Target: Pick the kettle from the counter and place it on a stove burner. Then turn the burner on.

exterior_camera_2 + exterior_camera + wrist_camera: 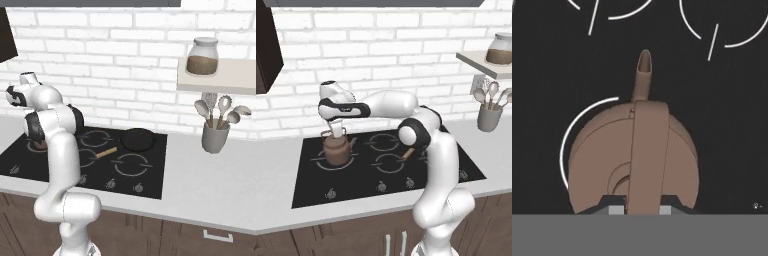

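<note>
The brown kettle (337, 151) stands on the left side of the black stove (381, 175), inside a large grey ring, the burner (351, 161). My gripper (336, 132) reaches down from above and is shut on the kettle's arched handle. In the hand view the kettle (632, 160) sits straight below, spout pointing away. My gripper (640, 210) has a finger tip on each side of the handle, and an arc of the burner (564, 145) shows to the kettle's left. From the right base view the arm hides most of the kettle (37, 146).
A black frying pan (137, 139) with a wooden handle (106, 152) rests on the stove's back right. Small knobs (381, 186) line the stove's front edge. A grey utensil holder (489, 117) stands on the counter (276, 165) at the right, below a shelf with a jar (202, 56).
</note>
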You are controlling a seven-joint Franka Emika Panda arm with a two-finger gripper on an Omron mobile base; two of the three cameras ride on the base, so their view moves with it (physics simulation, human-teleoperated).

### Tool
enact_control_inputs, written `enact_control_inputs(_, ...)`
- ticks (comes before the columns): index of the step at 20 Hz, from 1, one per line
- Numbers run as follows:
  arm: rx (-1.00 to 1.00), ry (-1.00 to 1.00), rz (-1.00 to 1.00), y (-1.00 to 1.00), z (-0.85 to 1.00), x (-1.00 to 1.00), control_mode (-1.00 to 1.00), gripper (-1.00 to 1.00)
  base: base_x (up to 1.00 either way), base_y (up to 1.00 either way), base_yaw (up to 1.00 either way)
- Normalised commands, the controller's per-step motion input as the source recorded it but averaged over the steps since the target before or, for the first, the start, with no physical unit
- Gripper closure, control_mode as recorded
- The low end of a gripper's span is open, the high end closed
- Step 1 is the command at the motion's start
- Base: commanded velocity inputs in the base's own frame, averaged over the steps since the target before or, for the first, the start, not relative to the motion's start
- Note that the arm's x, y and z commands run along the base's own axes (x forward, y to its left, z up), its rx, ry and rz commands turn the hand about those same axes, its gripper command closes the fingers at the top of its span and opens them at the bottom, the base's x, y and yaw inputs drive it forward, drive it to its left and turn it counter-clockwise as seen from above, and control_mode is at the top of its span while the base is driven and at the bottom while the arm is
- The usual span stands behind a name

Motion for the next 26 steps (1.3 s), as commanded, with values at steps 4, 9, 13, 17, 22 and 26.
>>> enact_control_inputs(4, 0.00, 0.05, 0.00, 0.02, 0.00, 0.03, -1.00, 1.00, 0.00, 0.00, 0.00)
enact_control_inputs(9, 0.09, 0.01, 0.00, 0.00, -0.05, 0.00, -1.00, 1.00, 0.00, 0.00, 0.00)
enact_control_inputs(13, 0.06, 0.00, 0.00, 0.00, -0.02, 0.00, -1.00, -1.00, 0.00, 0.00, 0.00)
enact_control_inputs(17, 0.00, 0.00, 0.00, 0.00, 0.00, 0.00, -1.00, -1.00, 0.00, 0.00, 0.00)
enact_control_inputs(22, 0.00, 0.00, 0.00, 0.00, 0.00, -0.04, -1.00, -1.00, 0.00, 0.00, 0.00)
enact_control_inputs(26, 0.00, 0.00, 0.00, 0.00, 0.00, -0.10, -1.00, -1.00, 0.00, 0.00, 0.00)
